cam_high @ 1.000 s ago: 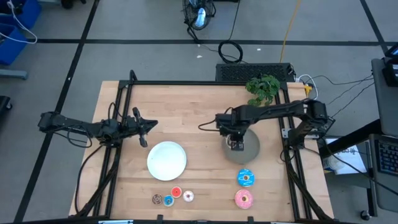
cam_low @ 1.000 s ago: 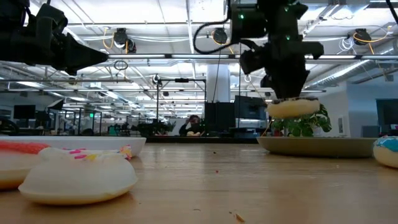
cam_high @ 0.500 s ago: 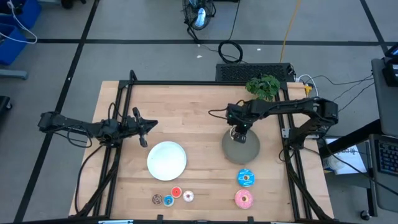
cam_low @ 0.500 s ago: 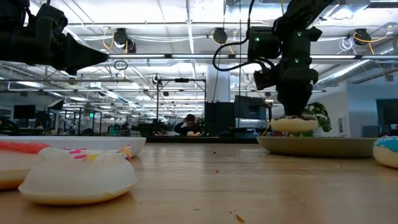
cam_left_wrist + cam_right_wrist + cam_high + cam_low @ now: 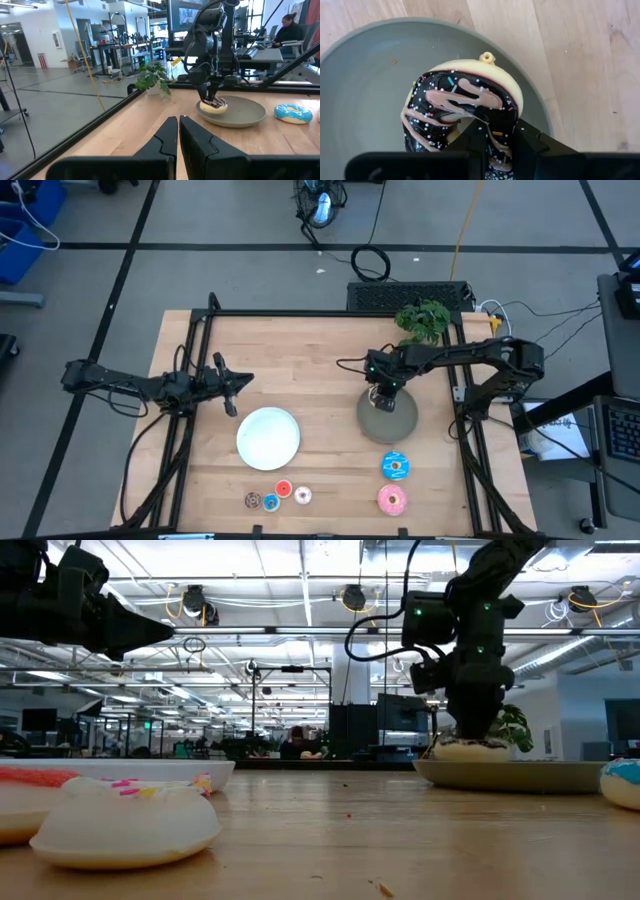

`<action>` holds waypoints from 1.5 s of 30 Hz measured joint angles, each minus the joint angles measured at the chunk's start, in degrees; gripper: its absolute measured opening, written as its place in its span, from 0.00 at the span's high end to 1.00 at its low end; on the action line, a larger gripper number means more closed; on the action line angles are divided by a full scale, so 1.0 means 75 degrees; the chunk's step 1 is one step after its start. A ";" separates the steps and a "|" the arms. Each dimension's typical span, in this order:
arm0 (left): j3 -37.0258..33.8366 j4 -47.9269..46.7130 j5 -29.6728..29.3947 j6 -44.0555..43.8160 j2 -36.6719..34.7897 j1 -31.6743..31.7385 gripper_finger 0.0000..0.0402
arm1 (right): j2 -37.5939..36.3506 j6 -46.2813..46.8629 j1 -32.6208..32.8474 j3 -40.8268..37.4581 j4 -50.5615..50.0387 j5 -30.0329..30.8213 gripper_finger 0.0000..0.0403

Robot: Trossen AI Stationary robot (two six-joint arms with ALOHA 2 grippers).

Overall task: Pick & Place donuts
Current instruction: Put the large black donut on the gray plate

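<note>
The right gripper (image 5: 492, 142), jaws clamped on the chocolate-sprinkled donut (image 5: 465, 112), rests it on the grey plate (image 5: 402, 423); six donuts appear left on the surface; the left gripper (image 5: 178, 134) waits, jaws together.

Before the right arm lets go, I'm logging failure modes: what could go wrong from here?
The right tool grips the chocolate-sprinkled donut by one side of its ring, so it may cling or tip on release. It sits near the grey plate's rim toward the plant, so it might roll off. The left tool waits beside the white plate.
</note>
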 joint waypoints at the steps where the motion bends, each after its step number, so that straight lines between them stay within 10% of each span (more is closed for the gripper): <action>1: 0.0000 0.0000 0.0000 0.0000 -0.0001 -0.0003 0.94 | 0.0000 0.0000 0.0000 -0.0011 0.0009 0.0004 0.88; 25: 0.0000 0.0003 0.0000 0.0005 0.0001 -0.0003 0.94 | 0.0006 0.0026 0.0000 -0.0584 0.0528 0.0043 0.85; 45: 0.0000 0.0003 0.0000 -0.0009 -0.0001 0.0000 0.94 | 0.0006 0.0077 -0.0003 -0.0458 0.0324 0.0444 0.44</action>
